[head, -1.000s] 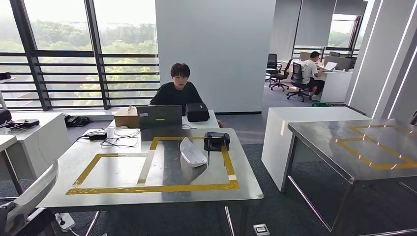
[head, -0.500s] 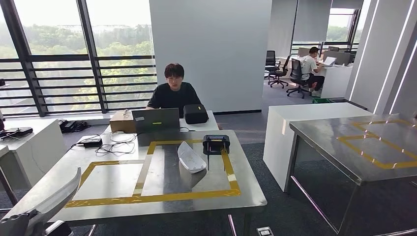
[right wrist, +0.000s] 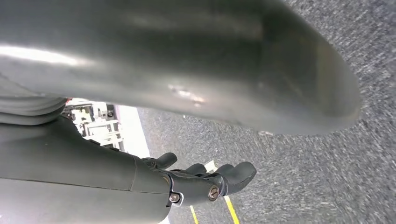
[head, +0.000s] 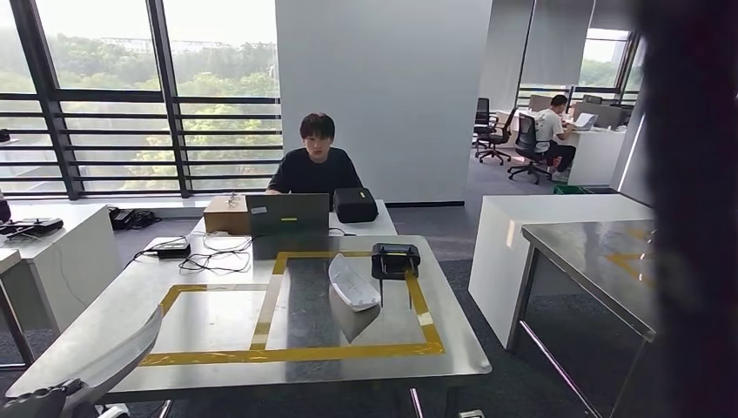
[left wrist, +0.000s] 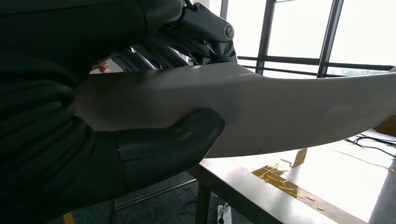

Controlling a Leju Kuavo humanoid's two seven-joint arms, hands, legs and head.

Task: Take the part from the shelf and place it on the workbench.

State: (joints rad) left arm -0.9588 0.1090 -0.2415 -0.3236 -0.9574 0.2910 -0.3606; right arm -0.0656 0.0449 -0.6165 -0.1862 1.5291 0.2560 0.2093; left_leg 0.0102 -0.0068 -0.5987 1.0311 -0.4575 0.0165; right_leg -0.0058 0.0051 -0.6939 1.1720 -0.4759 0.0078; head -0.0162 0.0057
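Since the earlier frames the whole head view is being shifted, so the camera has moved; a dark blurred shape [head: 696,209] is now covering the right edge, and the held part is still showing at lower left. The long pale part [left wrist: 280,112] is being gripped by the left hand [left wrist: 154,98], thumb [left wrist: 173,140] pressed on one face and darker fingers [left wrist: 154,51] wrapped over the other; it is being carried just beside the near corner of the steel bench [head: 218,305], not resting on it. On that bench, inside yellow tape [head: 287,353], a second white part [head: 353,282] is lying next to a black device [head: 395,259]. A person [head: 317,161] is seated behind a laptop [head: 287,213]. The right hand [right wrist: 205,179] is hanging over grey carpet [right wrist: 327,163], fingers held out nearly straight, nothing being held.
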